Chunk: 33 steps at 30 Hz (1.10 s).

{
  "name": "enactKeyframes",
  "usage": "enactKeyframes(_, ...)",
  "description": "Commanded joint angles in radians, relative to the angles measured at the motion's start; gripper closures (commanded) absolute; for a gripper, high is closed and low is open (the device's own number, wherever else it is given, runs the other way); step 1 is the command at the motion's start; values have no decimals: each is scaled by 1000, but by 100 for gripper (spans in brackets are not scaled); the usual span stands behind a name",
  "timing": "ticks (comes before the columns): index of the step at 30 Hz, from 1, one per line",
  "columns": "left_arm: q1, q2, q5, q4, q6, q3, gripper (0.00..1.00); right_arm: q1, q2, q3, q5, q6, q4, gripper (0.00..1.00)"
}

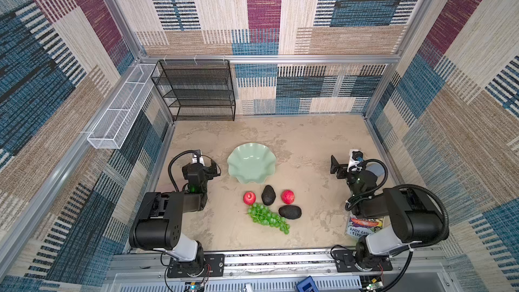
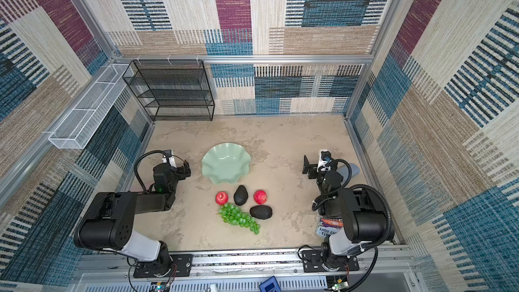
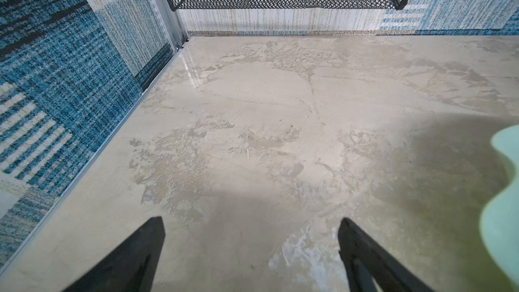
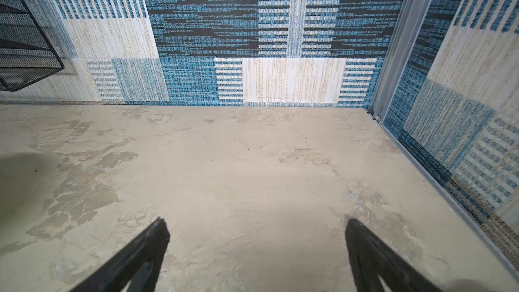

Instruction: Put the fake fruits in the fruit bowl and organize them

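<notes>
I find the task not yet started. The fruit bowl (image 1: 250, 164) stands empty near the middle of the bench (image 1: 295, 141), as both top views confirm. All five fruits lie on the bench just in front of it, on the side of the arm bases: the first apple (image 1: 249, 198), the first avocado (image 1: 268, 195) and the second apple (image 1: 288, 196) in a row, with the second avocado (image 1: 290, 212) and the grape bunch (image 1: 268, 218) close beside each other in front of them. The left tool (image 3: 251, 219) hangs near the bowl's left rim, jaws spread wide, holding nothing. The right tool (image 4: 256, 220) is well apart to the right, equally wide and empty. Outstanding, in my judgement: five placements, then the arranging.
</notes>
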Motion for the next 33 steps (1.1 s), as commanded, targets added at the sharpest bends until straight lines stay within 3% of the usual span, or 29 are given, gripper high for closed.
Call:
enactKeyframes(1,0,-5,8,13,-14,2,1,0,-1,6,-4,8,22,0)
enactKeyframes(28,14,-4,36,-1,-20,8,1,0,-5,1,-4,8,28,0)
enactKeyframes(30,14,-6,37,1,-21,5,2,2,-60,45,15,16,-92,0)
enactKeyframes(32,13,-52,57,-11,-6,1,2,2,-134,190,79,67,-408,0)
enactKeyframes(33,11,-128,79,-101,5,14,3,1,-155,277,92,105,-572,0)
